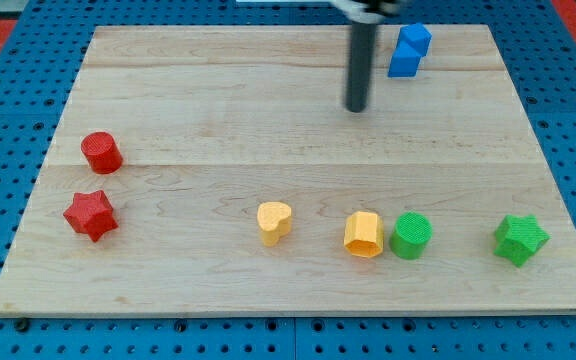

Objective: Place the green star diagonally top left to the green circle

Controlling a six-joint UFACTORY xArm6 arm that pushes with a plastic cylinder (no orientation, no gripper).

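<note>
The green star lies near the view's lower right on the wooden board. The green circle sits to its left, touching or almost touching a yellow hexagon block. My tip is in the upper middle of the board, far above both green blocks and apart from them. It is just left of the blue block.
A blue block stands at the view's top right of centre. A yellow heart lies left of the hexagon. A red cylinder and a red star sit at the view's left. Blue pegboard surrounds the board.
</note>
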